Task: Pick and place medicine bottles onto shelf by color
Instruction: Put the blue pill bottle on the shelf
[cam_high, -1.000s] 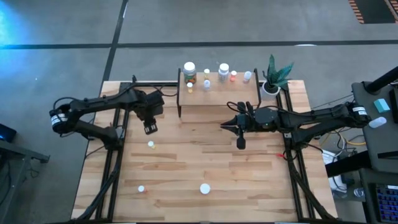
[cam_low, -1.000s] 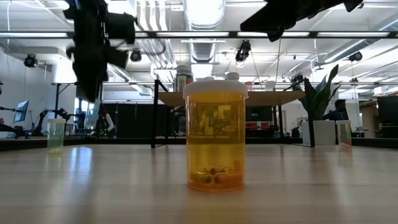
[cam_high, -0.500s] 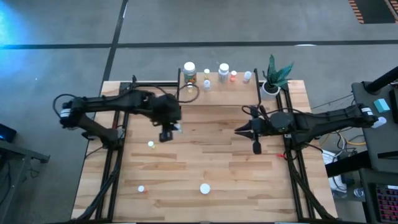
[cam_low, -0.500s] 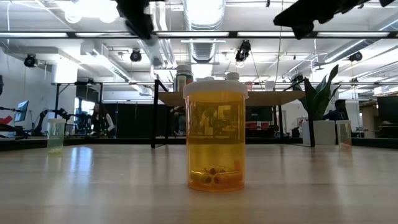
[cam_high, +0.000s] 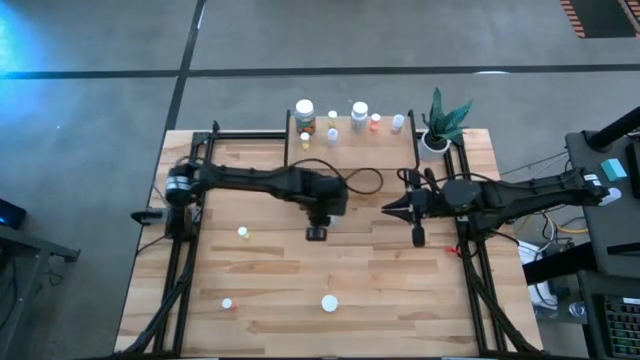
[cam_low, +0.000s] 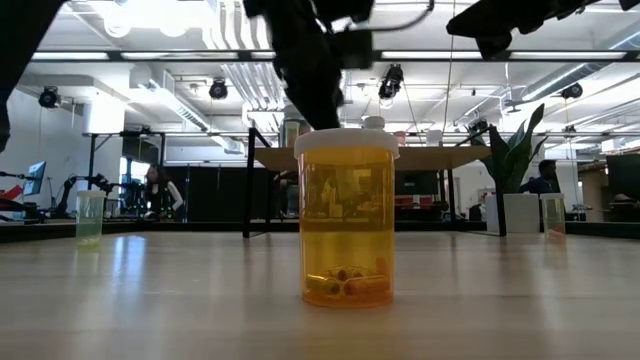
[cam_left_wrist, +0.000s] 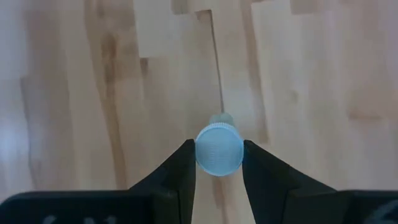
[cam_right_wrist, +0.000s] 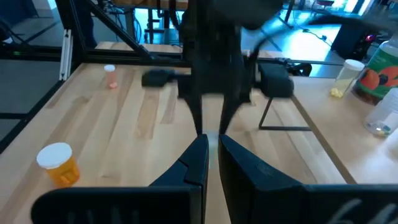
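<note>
Could have dropped the small clear round bottle with the white cap (cam_left_wrist: 219, 149) on the way to the light-wood shelf on thin black legs (cam_high: 360, 150). Looked to be gripped only at the cap, from two sides, so might have slipped out on a quick swing and rolled over the wood-plank table (cam_high: 260, 270). Might also have bumped the other white-capped medicine bottles (cam_high: 304, 108) standing in a row at the far edge of the shelf, and knocked some down. Could have been put beside the wrong colour too, with most of its body hidden under the cap and hard to tell. Could have brushed the right arm as well, close by on the right.

Had the left pincer (cam_left_wrist: 219, 146) closed partway, squeezing the cap between two dark fingers (cam_left_wrist: 183, 167). Hung over the middle of the table, just on the near side of the shelf, with the bottle seemingly lifted off the wood. Had the right pincer (cam_high: 417, 236) shut tight on nothing, waiting over the table to the right.

Not yet picked up from the table: a big orange see-through bottle with a white lid (cam_low: 346, 220) at the near edge, a small white-capped bottle (cam_high: 228, 302) at the near left, and a small yellowish bottle (cam_high: 243, 232) left of the middle.
</note>
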